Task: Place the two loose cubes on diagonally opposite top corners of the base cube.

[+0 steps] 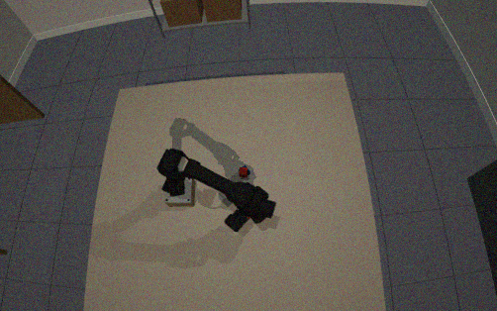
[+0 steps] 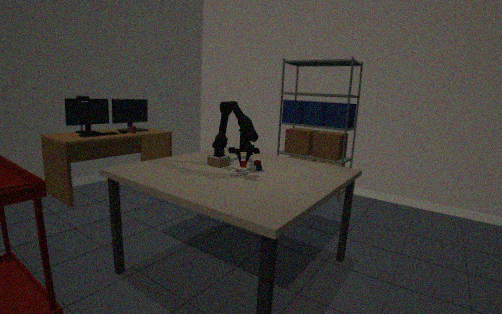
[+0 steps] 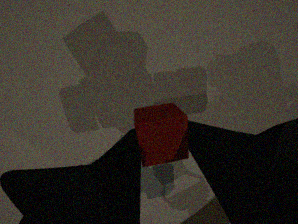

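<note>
A red cube (image 2: pixel 243 163) (image 3: pixel 160 132) is between the two black fingers, a little above the table (image 2: pixel 272 205) (image 1: pixel 314 248). My gripper (image 2: pixel 243 161) (image 3: pixel 160 129) is shut on this cube. In the top view the arm hides the fingers. The other red cube (image 1: pixel 244 171) (image 2: pixel 257 162) sits on the dark blue base cube (image 1: pixel 248 172) (image 2: pixel 258 168), off toward one corner. My gripper is beside this pair and apart from it. The cubes' exact level and overlap are too small to tell.
The arm (image 1: pixel 212 179) (image 2: pixel 246 125) reaches from its mount (image 1: pixel 180 200) (image 2: pixel 218 161) on the table. Its shadows fall across the tabletop. A desk, a shelf rack and a red cart (image 2: pixel 9 177) stand away from the table.
</note>
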Tool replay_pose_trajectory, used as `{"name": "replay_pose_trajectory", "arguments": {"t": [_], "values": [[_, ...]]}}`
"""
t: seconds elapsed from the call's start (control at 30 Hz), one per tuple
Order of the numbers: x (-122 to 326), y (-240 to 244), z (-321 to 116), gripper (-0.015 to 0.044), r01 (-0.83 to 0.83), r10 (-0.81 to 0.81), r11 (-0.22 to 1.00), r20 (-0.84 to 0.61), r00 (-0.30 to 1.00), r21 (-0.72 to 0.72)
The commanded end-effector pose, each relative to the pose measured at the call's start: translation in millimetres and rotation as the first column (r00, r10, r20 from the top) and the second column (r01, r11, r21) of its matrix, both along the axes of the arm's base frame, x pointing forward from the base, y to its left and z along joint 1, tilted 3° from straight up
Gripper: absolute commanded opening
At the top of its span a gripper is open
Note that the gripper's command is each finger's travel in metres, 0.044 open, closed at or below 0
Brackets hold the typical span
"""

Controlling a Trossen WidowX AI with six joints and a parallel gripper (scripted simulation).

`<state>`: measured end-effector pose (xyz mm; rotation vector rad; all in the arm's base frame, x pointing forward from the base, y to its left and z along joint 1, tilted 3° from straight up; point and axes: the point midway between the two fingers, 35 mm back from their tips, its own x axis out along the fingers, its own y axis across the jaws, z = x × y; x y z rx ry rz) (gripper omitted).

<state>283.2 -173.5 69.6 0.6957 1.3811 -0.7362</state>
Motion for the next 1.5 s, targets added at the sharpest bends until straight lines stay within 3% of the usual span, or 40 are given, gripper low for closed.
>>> {"name": "replay_pose_trajectory", "arguments": {"t": [0.0, 0.47, 0.93, 1.47], "values": [[1.6, -0.1, 14.6, 0.0105, 0.006, -0.006, 1.000, 0.013, 1.000, -0.003], [-3.2, 6.0, 47.8, 0.0105, -0.014, 0.014, 1.000, 0.011, 1.000, -0.004], [15.5, 47.9, 44.5, 0.0105, -0.413, 0.413, 0.911, -0.011, 0.911, -0.018], [29.3, 98.5, 40.5, 0.0105, -0.784, 0.783, 0.620, -0.041, 0.620, -0.024]]}}
